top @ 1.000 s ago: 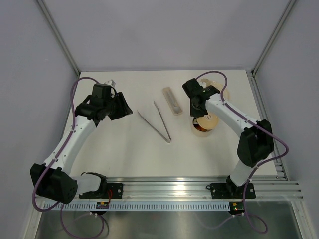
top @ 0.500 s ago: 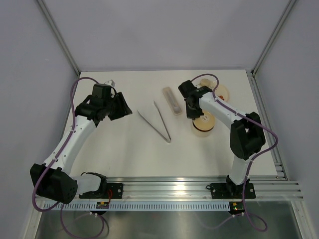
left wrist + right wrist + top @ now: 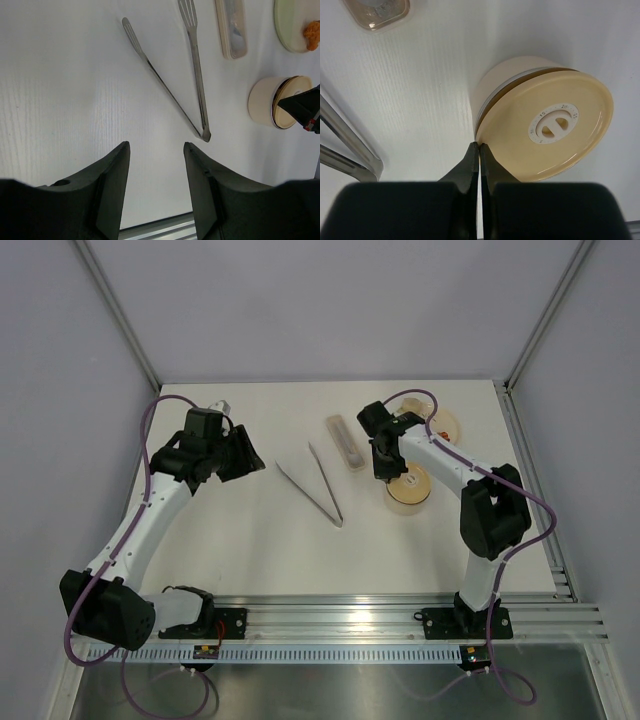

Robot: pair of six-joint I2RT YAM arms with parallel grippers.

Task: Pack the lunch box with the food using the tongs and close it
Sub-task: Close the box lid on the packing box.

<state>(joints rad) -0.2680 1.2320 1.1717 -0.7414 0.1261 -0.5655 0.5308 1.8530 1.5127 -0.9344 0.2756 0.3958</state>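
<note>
The lunch box (image 3: 410,490) stands right of centre, its cream wall (image 3: 507,80) under the tan lid (image 3: 547,127), which lies slightly askew with a dark gap on one side. My right gripper (image 3: 479,146) is shut, its tips holding the lid's edge. The silver tongs (image 3: 318,488) lie in a V at mid-table, also in the left wrist view as tongs (image 3: 196,65). My left gripper (image 3: 156,150) hovers open and empty, back from the tongs' joint. An orange food piece (image 3: 312,34) sits on the plate (image 3: 290,30).
A pale oblong case (image 3: 346,443) lies just behind the tongs, between them and the plate (image 3: 447,418). In the right wrist view the tongs' arms (image 3: 347,150) lie close to the left of the gripper. The metal frame rail (image 3: 340,610) runs along the near edge.
The right arm has swung in toward the lunch box. The lid, tilted up a second ago with the inside showing, now lies over the box. The left arm has not moved.
</note>
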